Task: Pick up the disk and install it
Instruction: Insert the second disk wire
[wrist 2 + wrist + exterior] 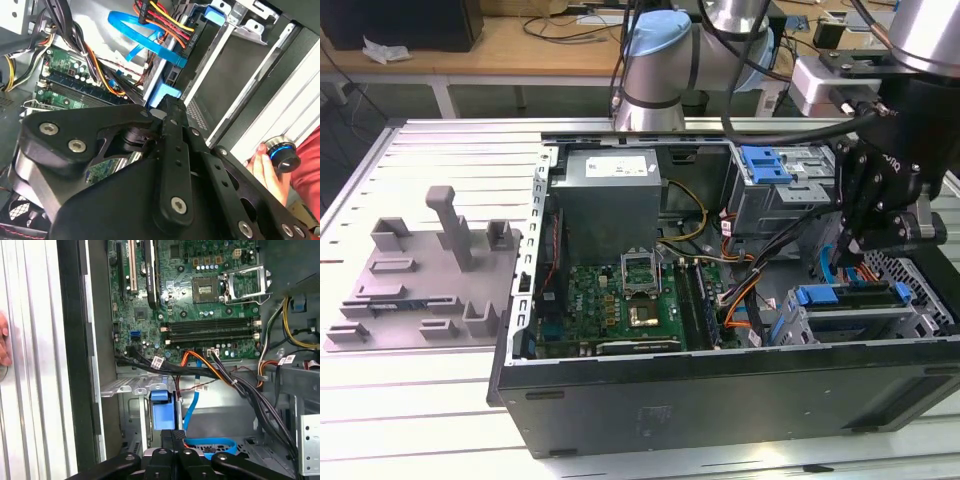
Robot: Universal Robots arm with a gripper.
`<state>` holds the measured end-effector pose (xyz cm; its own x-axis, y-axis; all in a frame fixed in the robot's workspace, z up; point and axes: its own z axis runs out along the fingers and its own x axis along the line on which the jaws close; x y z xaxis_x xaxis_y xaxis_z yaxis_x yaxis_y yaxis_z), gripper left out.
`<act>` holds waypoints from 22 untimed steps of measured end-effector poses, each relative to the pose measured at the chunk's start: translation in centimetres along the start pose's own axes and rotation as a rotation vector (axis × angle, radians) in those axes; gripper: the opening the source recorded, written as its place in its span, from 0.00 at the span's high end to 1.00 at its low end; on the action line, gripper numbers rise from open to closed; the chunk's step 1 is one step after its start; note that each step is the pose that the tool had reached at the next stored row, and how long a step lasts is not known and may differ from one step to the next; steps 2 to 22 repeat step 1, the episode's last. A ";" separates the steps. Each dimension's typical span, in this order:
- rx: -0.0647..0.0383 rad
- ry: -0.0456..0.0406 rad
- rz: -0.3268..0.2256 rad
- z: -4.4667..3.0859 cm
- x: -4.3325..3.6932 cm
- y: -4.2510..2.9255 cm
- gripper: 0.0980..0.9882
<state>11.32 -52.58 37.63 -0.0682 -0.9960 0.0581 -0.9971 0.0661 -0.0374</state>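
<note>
The disk (pixel 850 296) sits in the perforated sheet-metal drive cage (pixel 790 325) inside the open computer case (pixel 720 385), at the corner of the case nearest the desk's (pixel 420 400) edge on the exterior view's right. What shows of it is mostly a long dark slab with short blue plastic tabs at its ends. The slab runs parallel to the case's near black wall; the metal body is largely hidden by the cage. In both wrist views the blue end of the carrier (pixel 160 410) (pixel 165 92) is a blocky, smooth tab. The matte black pincer (pixel 860 245) hangs just over the cage. In the first wrist view its fingers (pixel 173 436) look closed together with nothing between them, their tips at the blue tab. Room is tight: a flat blue ribbon cable (pixel 210 445) loops just beside the tab, bundled orange, red and black wires (pixel 220 372) cross near it, and the green motherboard (pixel 620 300) lies beyond. The ribbed aluminium desk is open on the exterior view's left, where a grey moulded fixture plate (pixel 420 280) rests.
</note>
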 end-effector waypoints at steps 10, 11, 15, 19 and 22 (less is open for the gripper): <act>0.000 0.0000 0.000 0.00 0.00 0.00 0.99; 0.000 0.0000 0.000 0.00 0.00 0.00 0.99; 0.000 0.0000 0.000 0.00 0.00 0.00 0.99; 0.000 0.0000 0.000 0.00 0.00 0.00 0.99; 0.000 0.0000 0.000 0.00 0.00 0.00 0.99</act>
